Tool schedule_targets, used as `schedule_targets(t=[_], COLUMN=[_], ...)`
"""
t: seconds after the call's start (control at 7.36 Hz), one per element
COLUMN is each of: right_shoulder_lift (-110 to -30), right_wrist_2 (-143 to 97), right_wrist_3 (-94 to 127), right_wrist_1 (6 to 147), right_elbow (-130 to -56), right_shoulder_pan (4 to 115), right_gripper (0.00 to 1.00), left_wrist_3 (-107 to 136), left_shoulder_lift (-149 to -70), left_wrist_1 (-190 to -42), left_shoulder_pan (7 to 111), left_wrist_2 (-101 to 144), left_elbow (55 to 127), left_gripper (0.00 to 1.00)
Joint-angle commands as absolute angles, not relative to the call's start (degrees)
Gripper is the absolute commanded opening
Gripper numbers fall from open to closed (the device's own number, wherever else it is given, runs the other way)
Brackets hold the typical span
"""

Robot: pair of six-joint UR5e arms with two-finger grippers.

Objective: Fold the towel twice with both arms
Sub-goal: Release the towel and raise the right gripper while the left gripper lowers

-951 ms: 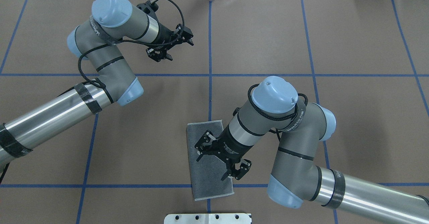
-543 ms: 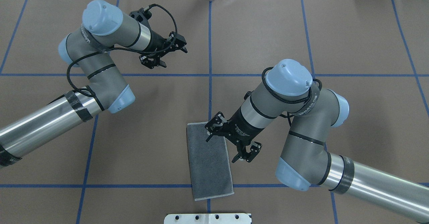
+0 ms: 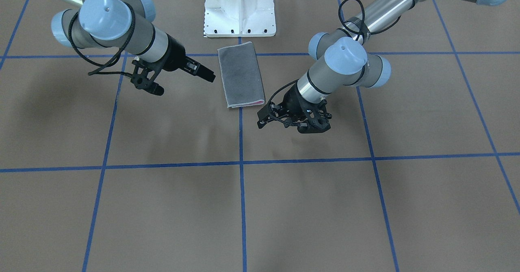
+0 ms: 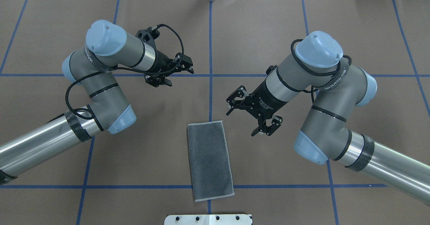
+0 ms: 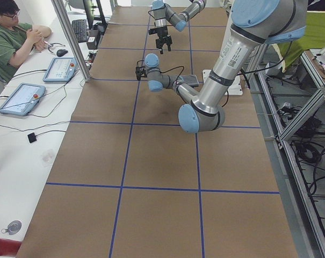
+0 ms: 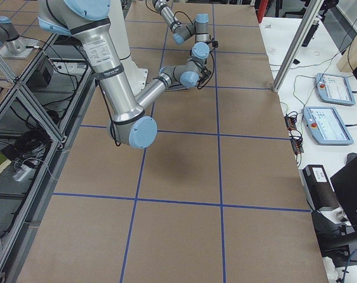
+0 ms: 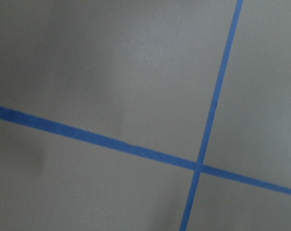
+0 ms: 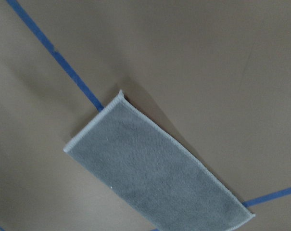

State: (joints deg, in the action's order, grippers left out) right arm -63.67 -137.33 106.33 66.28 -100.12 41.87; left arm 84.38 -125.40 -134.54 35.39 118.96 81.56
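The towel (image 4: 210, 161) lies flat on the counter (image 4: 352, 33), a long strip with the grey side up. The left pincer (image 4: 178, 77) hangs open and empty at its 11 o'clock. The right pincer (image 4: 242, 122) hangs the same way at 1 o'clock. If a pincer grabs only the top layer, I think the fold could pop open.

The towel (image 4: 210, 161) lies flat on the table (image 4: 134, 151) with its whole top face exposed; bare brown paper borders both long sides and the far short end, open to approach; the right gripper (image 4: 243, 120), jaws spread, hangs beyond the towel's far right corner, apart from it; the left gripper (image 4: 181, 78), jaws also apart, hangs just beyond the far left corner; the white base plate (image 4: 208, 219) sits near the towel's near end, narrowing room there.
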Motion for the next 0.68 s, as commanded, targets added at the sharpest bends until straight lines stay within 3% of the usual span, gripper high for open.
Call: schedule_targets(t=[0.0,0.54], right_shoulder_lift=[-64.42,-64.42], right_wrist_2=[-136.93,-137.02], right_wrist_3=[103.72,103.71], right_wrist_1=[66.27,66.18], right_elbow=[-99.93,-99.84], right_shoulder_pan=[43.68,44.12], right_gripper=[1.00,1.00], left_wrist_3=[81.39,81.04], left_shoulder_lift=[-124.98,-124.81], left_wrist_1=[-134.39,-134.03], left_shoulder_pan=[32.88,29.97], left_wrist_2=[118.74,115.93], left_elbow=[83.23,82.88], left_gripper=[0.94,0.91])
